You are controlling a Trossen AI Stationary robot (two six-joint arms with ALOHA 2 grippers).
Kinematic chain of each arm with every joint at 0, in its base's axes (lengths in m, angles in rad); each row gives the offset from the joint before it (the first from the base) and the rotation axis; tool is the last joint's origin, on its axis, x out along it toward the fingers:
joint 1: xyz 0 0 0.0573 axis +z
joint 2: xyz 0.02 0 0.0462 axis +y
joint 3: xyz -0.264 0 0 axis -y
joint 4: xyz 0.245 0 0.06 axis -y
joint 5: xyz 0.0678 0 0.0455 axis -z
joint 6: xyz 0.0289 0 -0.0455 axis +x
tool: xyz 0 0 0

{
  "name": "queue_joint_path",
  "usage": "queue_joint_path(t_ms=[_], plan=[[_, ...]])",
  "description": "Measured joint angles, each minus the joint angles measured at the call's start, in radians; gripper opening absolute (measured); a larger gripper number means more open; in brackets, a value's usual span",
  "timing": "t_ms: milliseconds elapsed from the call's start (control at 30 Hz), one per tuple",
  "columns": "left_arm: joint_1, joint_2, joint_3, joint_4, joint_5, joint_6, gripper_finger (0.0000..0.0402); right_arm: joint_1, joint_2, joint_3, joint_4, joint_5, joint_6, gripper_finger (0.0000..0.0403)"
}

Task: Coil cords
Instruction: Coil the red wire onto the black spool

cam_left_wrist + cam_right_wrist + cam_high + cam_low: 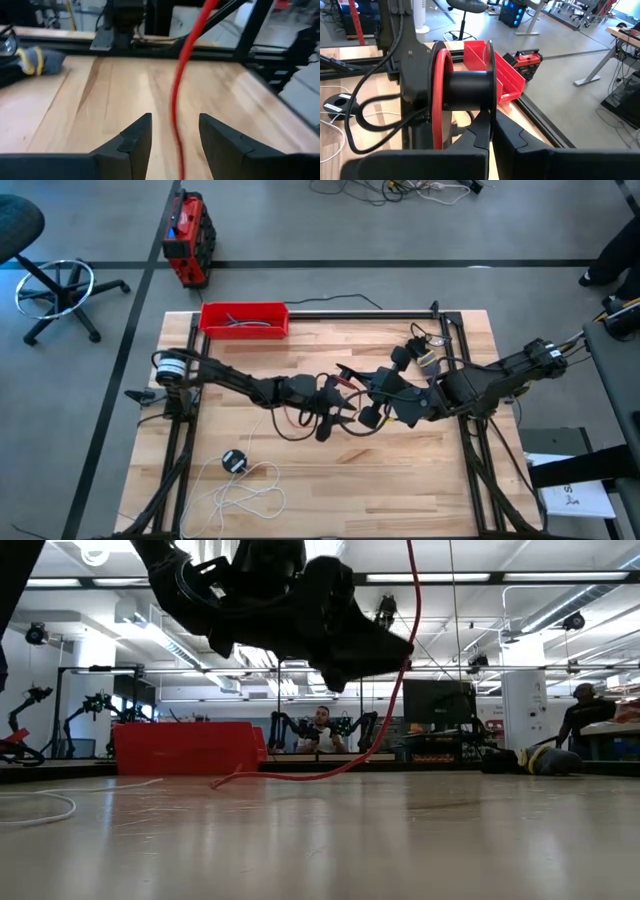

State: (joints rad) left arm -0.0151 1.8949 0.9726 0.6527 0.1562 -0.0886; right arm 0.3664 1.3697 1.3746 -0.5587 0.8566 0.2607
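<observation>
Here, near the front left corner of the table, the white cord lies in loose loops on the wood, its round black disc flat beside them and touched by no gripper.

Farther in, around the middle of the table, the two arms meet. The left gripper has its fingers spread apart, and the red cord runs down through the gap between them; the left wrist view does not settle whether it brushes either finger. The right gripper has its jaws pressed nearly together around the rim of a black spool, pinching the disc's edge. Red cord is wound against one flange of that spool as a red ring. In the low view the same cord hangs down from the dark mass of the arms and trails in a shallow curve onto the tabletop, toward the far left.

At the far edge, toward the left corner, stands the red tray with short dark cables inside. Beyond the table, a person sits at a desk in the room behind.
</observation>
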Motion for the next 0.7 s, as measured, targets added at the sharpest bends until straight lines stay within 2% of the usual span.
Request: queue_joint_path(t_ms=[100,200,333,400,567,700], plan=[[0.0,0.026,0.0,0.0,-0.063,-0.006,0.0128,0.0,0.0,0.0,0.003,0.0,-0.001,0.0],[0.001,0.039,0.0,-0.006,-0.07,-0.009,0.01,0.0,0.0,0.0,0.003,0.0,0.0,0.0],[0.006,0.023,0.0,-0.054,-0.081,-0.01,0.0036,0.0,0.0,0.0,0.003,0.0,-0.002,0.0],[0.013,-0.005,0.0,-0.142,-0.127,-0.005,0.0011,0.002,0.0,0.0,0.001,-0.001,-0.002,0.0],[0.043,-0.124,-0.001,-0.433,-0.267,0.033,0.0015,0.01,-0.001,0.0,-0.046,-0.003,0.002,0.0],[0.065,-0.261,-0.004,-0.678,-0.421,0.055,0.0005,0.013,-0.002,0.0,-0.082,-0.004,0.03,0.0]])
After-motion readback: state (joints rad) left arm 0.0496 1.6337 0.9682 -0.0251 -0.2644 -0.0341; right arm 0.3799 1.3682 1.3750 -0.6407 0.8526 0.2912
